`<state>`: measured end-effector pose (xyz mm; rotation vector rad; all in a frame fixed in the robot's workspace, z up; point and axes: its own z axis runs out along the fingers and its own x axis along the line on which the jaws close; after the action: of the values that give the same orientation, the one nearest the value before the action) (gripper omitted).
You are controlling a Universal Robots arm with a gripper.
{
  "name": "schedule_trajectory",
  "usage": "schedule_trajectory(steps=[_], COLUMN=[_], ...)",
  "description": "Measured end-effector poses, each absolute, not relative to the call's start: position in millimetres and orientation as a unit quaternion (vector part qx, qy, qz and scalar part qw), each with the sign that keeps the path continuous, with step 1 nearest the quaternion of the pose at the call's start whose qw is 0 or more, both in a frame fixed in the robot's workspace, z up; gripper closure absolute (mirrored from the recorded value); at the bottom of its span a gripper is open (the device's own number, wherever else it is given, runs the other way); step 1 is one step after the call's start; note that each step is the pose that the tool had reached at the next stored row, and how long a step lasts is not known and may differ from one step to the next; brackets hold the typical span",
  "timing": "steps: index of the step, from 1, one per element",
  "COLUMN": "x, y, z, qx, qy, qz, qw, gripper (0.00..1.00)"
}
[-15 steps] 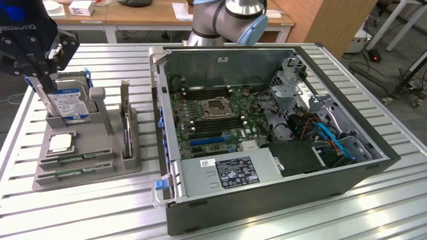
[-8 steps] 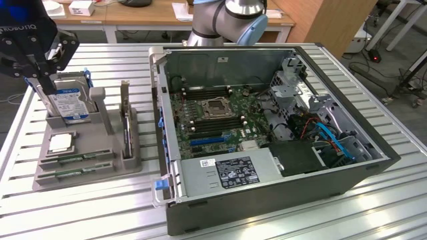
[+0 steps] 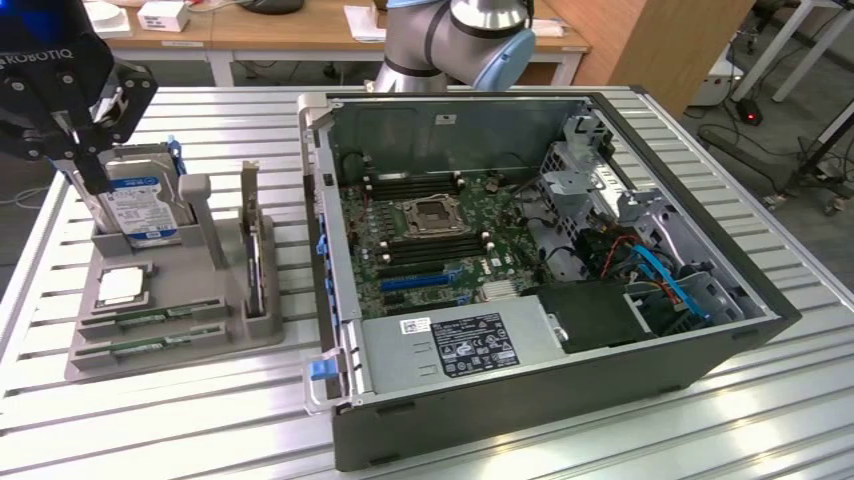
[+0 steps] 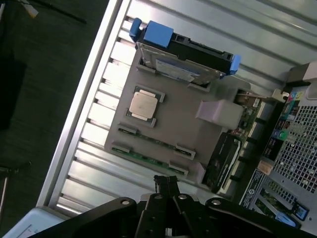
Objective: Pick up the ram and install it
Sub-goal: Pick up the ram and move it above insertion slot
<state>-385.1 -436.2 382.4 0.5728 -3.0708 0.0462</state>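
Observation:
Two ram sticks, thin green boards, lie side by side in slots at the front of a grey holder tray (image 3: 200, 345): one ram (image 3: 150, 320) and the other ram (image 3: 147, 346). The wrist view shows them as ram (image 4: 154, 142) and ram (image 4: 144, 158). My gripper (image 3: 88, 188) hangs above the tray's front part, in front of the hard drive, well above the sticks. Its fingers (image 4: 167, 182) are pressed together with nothing between them.
The tray also holds a silver hard drive (image 3: 140, 205) standing upright, a square processor chip (image 3: 120, 286) and an upright card (image 3: 251, 250). An open computer case (image 3: 534, 250) with its motherboard (image 3: 427, 230) lies to the exterior view's right on the slatted metal table (image 3: 160, 420).

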Motion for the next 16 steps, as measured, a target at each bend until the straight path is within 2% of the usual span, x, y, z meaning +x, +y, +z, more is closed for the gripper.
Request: schedule_trajectory(steps=[16], x=[-385.8], y=[-436.2], z=[382.4], qx=[0.26], qy=[-0.965], qz=[0.043], qw=[0.013], gripper=[0.91])
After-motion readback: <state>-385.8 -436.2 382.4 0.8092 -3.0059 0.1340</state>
